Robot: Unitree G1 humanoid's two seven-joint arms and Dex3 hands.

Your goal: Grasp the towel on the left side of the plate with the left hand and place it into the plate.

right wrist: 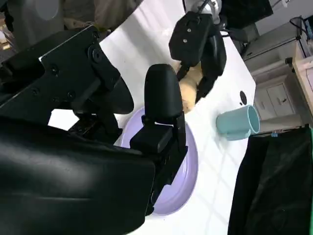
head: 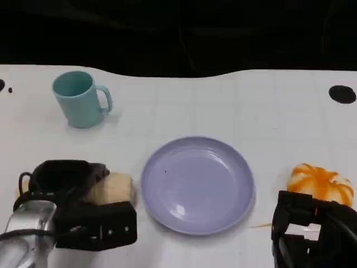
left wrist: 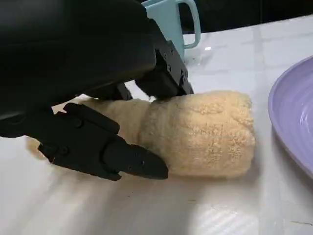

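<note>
Left hand (left wrist: pixel 105 93): fingers straddle the towel (left wrist: pixel 205 132), not visibly clamped.
Towel: rolled, on the table just left of the plate (head: pixel 198 184).
Right hand (head: pixel 312 231): near right; grip unclear.
Risk: loose roll may slip or unroll when lifted.

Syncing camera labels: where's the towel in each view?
Head view: towel at lower left, just left of the plate, partly under the left hand.
Left wrist view: towel at center, fingers around it.
Right wrist view: towel upper center, under the left hand.
Shared landmark: teal mug.
</note>
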